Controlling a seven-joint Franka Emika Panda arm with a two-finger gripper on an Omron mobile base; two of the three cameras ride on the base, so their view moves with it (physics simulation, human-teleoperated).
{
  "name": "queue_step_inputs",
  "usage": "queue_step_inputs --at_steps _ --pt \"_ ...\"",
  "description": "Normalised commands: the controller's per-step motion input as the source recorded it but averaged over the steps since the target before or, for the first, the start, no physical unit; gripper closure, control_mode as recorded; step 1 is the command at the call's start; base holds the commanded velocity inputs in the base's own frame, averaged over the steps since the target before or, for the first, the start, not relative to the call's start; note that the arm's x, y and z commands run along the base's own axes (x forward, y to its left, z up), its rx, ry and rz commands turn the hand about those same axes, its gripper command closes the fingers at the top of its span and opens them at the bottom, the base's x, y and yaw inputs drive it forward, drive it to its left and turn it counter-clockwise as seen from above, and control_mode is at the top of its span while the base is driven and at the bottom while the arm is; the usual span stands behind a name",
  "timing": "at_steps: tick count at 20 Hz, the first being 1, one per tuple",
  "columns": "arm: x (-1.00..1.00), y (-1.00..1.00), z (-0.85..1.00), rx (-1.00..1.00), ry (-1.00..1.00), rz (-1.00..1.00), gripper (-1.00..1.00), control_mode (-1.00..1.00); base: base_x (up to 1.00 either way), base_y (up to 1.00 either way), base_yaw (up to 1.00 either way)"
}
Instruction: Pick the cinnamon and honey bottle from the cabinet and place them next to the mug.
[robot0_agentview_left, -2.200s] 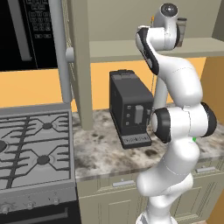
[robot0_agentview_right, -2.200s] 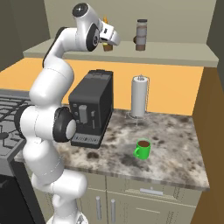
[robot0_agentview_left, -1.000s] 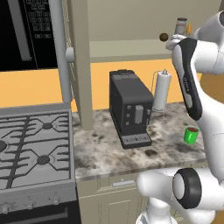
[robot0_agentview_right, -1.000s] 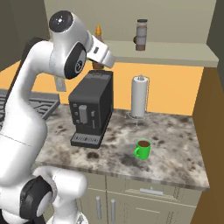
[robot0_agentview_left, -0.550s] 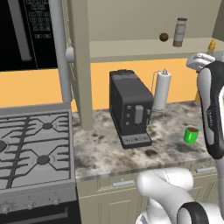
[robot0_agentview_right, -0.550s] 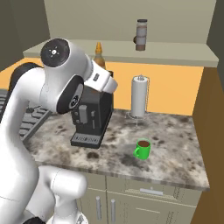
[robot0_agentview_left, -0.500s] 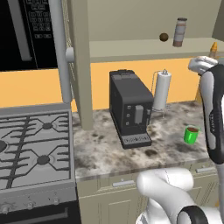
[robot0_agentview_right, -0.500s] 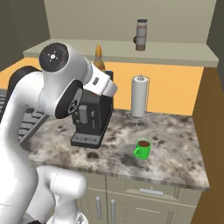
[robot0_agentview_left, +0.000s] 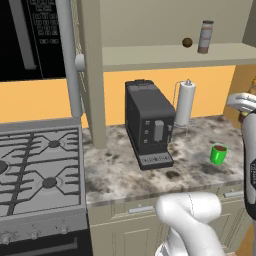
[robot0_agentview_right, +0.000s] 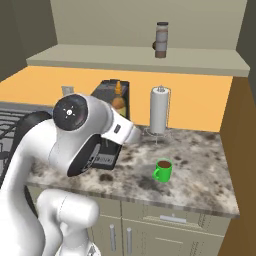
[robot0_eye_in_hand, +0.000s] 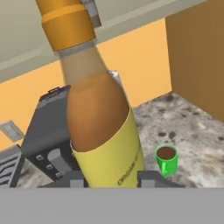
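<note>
Carrying the honey bottle (robot0_eye_in_hand: 103, 127) toward the mug (robot0_eye_in_hand: 166, 159).
My gripper (robot0_eye_in_hand: 109, 180) seems clamped on it; next, lower it beside the mug.

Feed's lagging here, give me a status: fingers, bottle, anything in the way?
Fingers shut on honey bottle, carried above counter. Cinnamon on cabinet shelf. Mug on counter, nothing beside it; coffee machine and paper towel behind.

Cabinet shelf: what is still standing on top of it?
On the cabinet shelf stand the cinnamon and a small brown ball. The far right end is cut off by the frame.
</note>
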Motion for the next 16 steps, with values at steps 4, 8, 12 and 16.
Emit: queue_step_inputs --at_steps 4,8,12,16 --pt "0.01 0.0 -0.38 0.0 0.16 0.0 1.0 -1.0 0.0 0.0 0.0" --pt "0.08 0.13 -0.57 0.0 0.37 0.0 1.0 -1.0 0.0 0.0 0.0" --pt "0.27 0.03 -0.62 0.0 0.36 0.0 1.0 -1.0 0.0 0.0 0.0" --pt "0.31 0.0 -0.63 0.0 0.2 0.02 1.0 -1.0 0.0 0.0 0.0"
